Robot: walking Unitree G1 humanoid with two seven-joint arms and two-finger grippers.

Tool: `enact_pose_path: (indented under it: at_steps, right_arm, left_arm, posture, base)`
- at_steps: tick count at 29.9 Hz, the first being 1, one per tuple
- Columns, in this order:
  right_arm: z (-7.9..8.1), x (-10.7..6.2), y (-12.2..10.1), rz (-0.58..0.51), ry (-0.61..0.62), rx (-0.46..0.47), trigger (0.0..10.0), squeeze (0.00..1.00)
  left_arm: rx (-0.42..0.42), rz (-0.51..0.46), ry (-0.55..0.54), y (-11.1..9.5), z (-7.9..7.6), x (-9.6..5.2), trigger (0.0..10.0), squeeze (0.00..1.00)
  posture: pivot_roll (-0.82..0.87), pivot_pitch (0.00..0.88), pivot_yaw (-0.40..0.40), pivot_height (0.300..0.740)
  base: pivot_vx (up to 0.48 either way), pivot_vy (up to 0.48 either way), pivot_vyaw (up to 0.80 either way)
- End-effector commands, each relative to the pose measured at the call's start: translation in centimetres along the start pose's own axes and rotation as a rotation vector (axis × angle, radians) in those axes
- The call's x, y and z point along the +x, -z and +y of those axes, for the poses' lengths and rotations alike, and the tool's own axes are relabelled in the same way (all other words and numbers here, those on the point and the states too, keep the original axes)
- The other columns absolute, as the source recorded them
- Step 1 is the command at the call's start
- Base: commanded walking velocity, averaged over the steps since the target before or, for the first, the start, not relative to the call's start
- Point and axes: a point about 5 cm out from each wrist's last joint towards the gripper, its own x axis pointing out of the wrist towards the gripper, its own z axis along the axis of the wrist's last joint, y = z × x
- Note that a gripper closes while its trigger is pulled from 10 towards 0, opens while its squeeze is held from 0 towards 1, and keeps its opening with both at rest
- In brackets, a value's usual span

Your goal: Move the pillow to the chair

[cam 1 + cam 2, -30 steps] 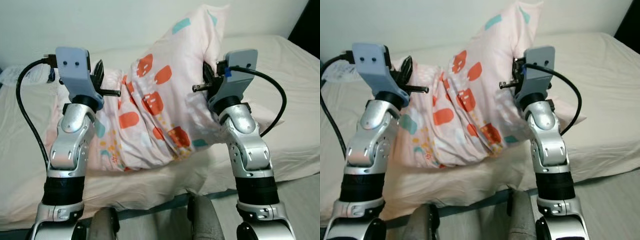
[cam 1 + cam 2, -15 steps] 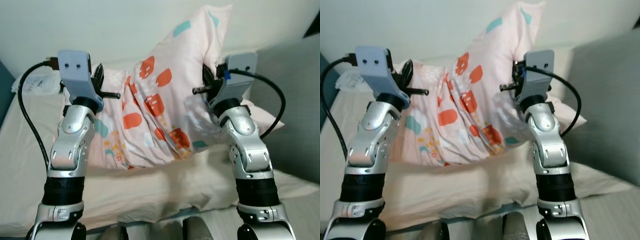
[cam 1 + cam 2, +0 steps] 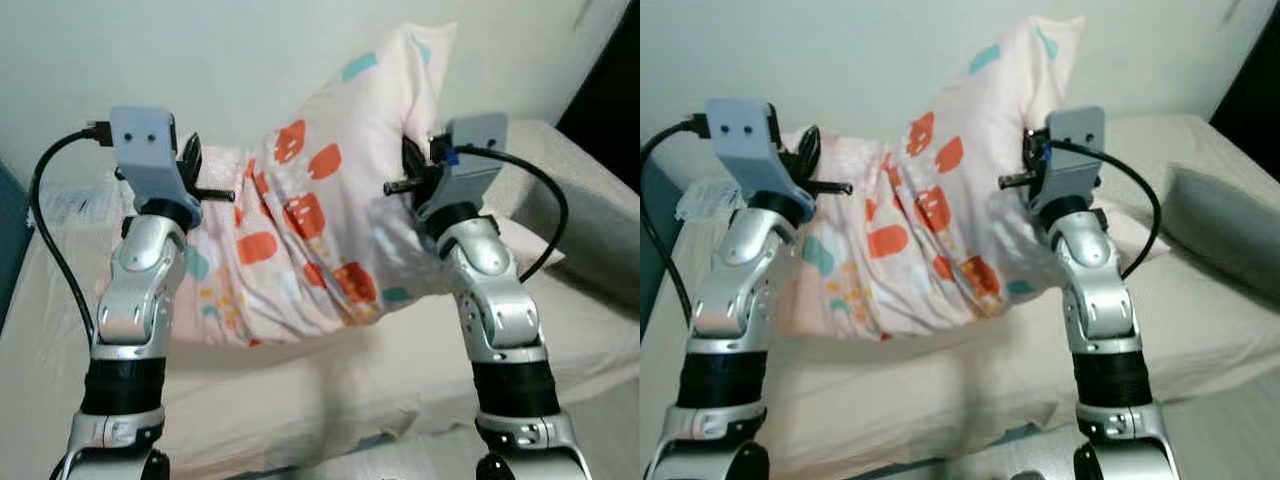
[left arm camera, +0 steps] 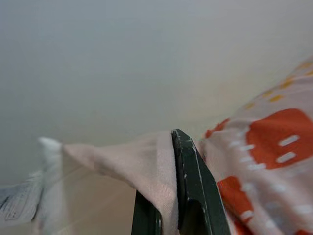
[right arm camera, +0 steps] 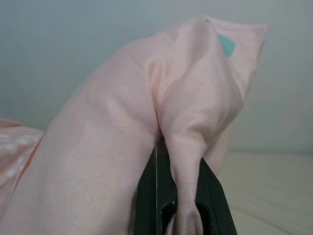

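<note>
Left eye view showed the pink pillow (image 3: 320,230), printed with orange and teal shapes, held aloft above the bed (image 3: 300,390). The left gripper (image 4: 168,196) pinched one edge of its fabric; the right gripper (image 5: 178,196) clamped another fold. No legible writing appeared anywhere.

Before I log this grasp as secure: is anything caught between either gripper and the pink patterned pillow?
Nothing visible. The left gripper pinches the pink patterned fabric pillow directly; the right gripper also clamps a fold of it, held above the beige bed.
</note>
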Motion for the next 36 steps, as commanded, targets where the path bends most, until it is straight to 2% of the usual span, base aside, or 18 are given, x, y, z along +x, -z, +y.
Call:
enact_pose_path:
  at_steps: [1,5,11,14,16,25,36]
  right_arm:
    - [0.7,0.1,-0.7,-0.045,-0.031,0.005,10.0,0.0]
    - [0.7,0.2,-0.7,-0.04,-0.03,0.011,10.0,0.0]
    - [0.7,0.2,0.4,0.018,-0.022,0.024,10.0,0.0]
    - [0.7,0.2,0.6,0.034,-0.022,0.029,10.0,0.0]
    - [0.8,-0.1,1.6,0.092,-0.03,0.012,10.0,0.0]
    - [0.4,-0.1,2.5,0.152,-0.005,0.03,10.0,0.0]
    - [0.3,-0.3,3.1,0.173,-0.002,0.016,10.0,0.0]
  left_arm:
    - [0.021,-0.025,-0.026,-0.3,0.7,-0.1,10.0,0.0]
    - [-0.037,0.03,-0.01,0.2,0.6,-0.2,10.0,0.0]
    - [-0.014,0.147,-0.03,1.9,0.5,-0.4,10.0,0.0]
    - [-0.01,0.166,-0.044,2.2,0.5,-0.4,10.0,0.0]
    - [-0.009,0.207,-0.046,2.9,0.6,-0.6,10.0,0.0]
    - [-0.005,0.169,-0.078,2.6,1.1,-0.8,10.0,0.0]
    - [0.025,0.156,-0.043,2.7,0.3,-1.0,10.0,0.0]
  posture:
    - [0.01,0.071,0.017,0.74]
    - [0.01,0.073,0.016,0.74]
    - [0.01,0.076,0.016,0.74]
    - [0.01,0.079,0.015,0.74]
    - [0.01,0.086,0.015,0.74]
    - [0.01,0.082,0.018,0.74]
    - [0.01,0.084,0.019,0.74]
  base:
    - [0.0,0.0,0.0]
    - [0.0,0.0,0.0]
    - [0.0,0.0,0.0]
    - [0.0,0.0,0.0]
    - [0.0,0.0,0.0]
    - [0.0,0.0,0.0]
    - [0.0,0.0,0.0]
